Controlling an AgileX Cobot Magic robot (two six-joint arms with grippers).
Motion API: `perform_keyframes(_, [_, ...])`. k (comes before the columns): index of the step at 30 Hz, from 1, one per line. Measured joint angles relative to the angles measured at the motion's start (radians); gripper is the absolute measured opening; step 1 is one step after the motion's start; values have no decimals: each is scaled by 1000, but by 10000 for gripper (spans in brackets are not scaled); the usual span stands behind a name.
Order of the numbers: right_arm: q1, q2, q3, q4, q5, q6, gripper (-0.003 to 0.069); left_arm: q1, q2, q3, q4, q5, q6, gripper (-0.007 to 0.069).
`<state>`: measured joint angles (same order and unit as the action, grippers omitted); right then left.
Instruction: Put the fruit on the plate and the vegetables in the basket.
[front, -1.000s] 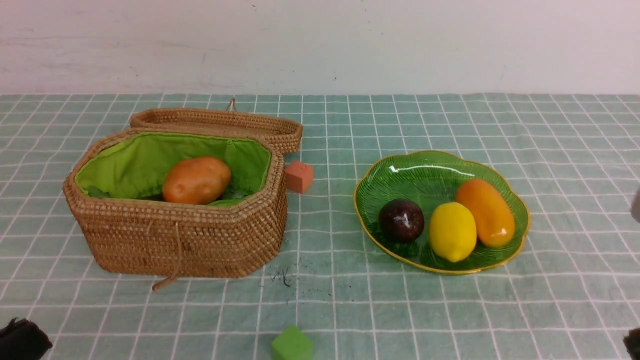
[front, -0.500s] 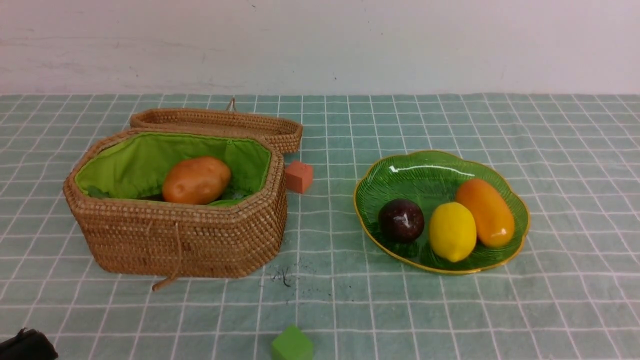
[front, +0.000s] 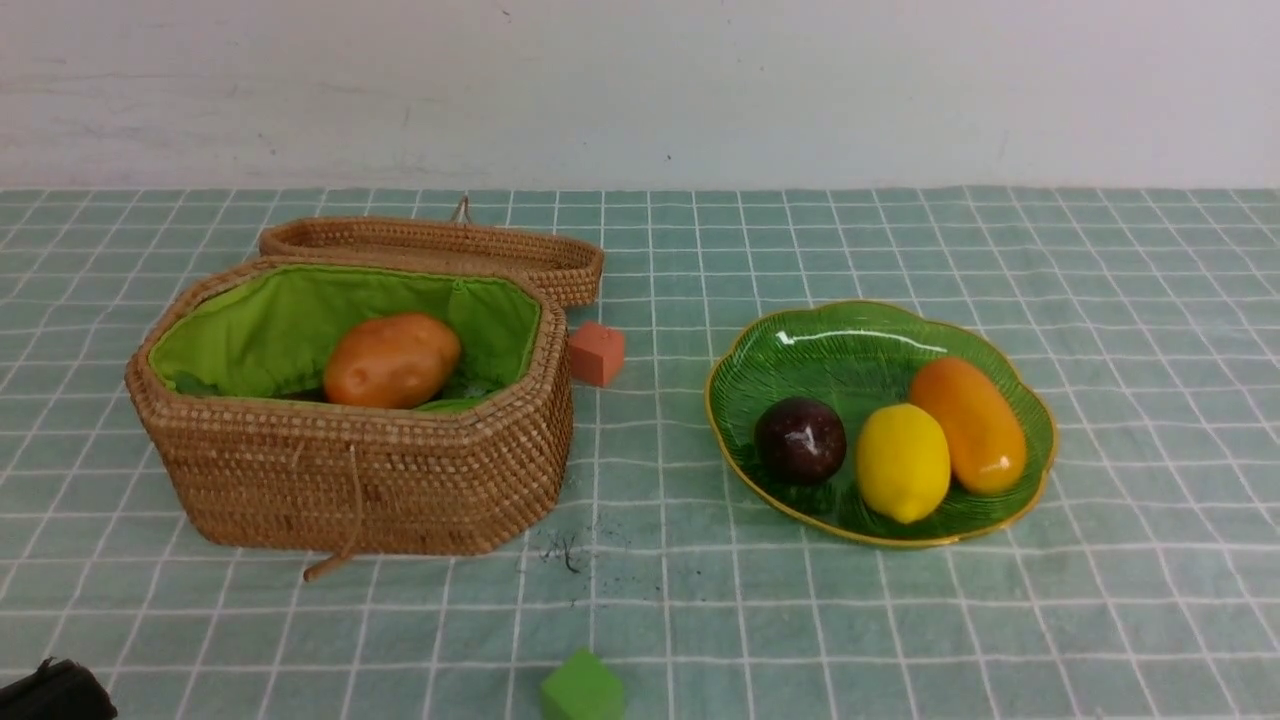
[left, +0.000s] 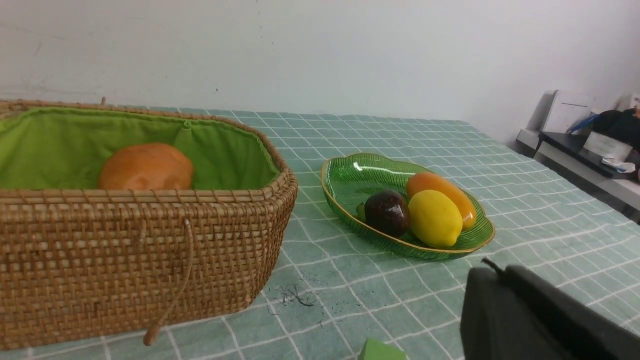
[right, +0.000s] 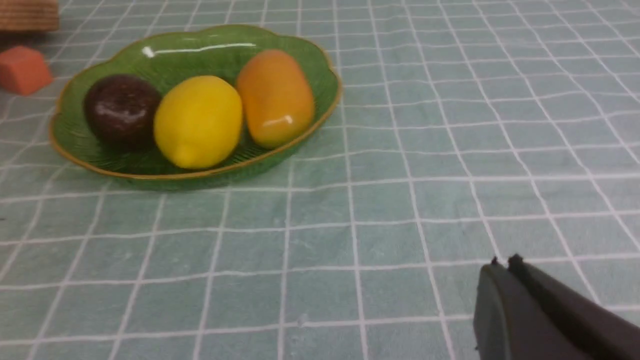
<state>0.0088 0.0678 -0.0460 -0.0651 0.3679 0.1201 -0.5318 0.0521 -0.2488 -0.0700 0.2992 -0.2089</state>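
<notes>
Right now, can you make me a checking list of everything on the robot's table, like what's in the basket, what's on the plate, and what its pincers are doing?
Surface: green checked tablecloth, a dark smudge near the basket's front.
Basket: lid open, folded back; potato inside on the green lining; other vegetables mostly hidden.
Plate: holds mangosteen, lemon and mango.
Clutter: orange cube between basket and plate; green cube at the near edge.
Left pincer: shut, empty, raised at the near edge.
Right pincer: shut, empty, above bare cloth.
Cables: nothing seen.
Surroundings: white wall; a side desk with things on it in the left wrist view.
</notes>
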Motion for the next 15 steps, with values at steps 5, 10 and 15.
perform_keyframes(5, [-37, -78, 65, 29, 1, -20, -18, 0, 0, 1, 0, 0, 0, 7])
perform_keyframes(10, [-38, -79, 65, 76, 3, -81, -18, 0, 0, 1, -1, 1, 0, 15])
perform_keyframes(15, [-38, -79, 65, 106, 4, -91, -18, 0, 0, 1, -1, 1, 0, 20])
